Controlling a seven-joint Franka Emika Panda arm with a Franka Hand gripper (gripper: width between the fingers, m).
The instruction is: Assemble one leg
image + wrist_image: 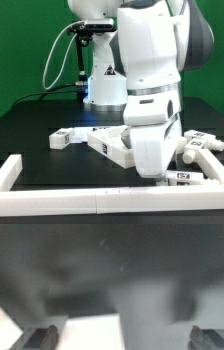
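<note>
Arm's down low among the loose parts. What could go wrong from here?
1. The wrist view is blurred. The tool shows its fingers wide apart, but what white part lies between them is unclear, so closing might miss or catch an edge.
2. In the exterior view the arm hides its own tip, low beside the white panel, and may shove it.
3. A leg lies close at the exterior view's right and could get knocked.

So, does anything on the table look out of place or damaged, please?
Nothing looks damaged or spilled. The square panel lies skewed to the white frame, with a leg loose near its corner. The wrist view is too blurred to judge.
</note>
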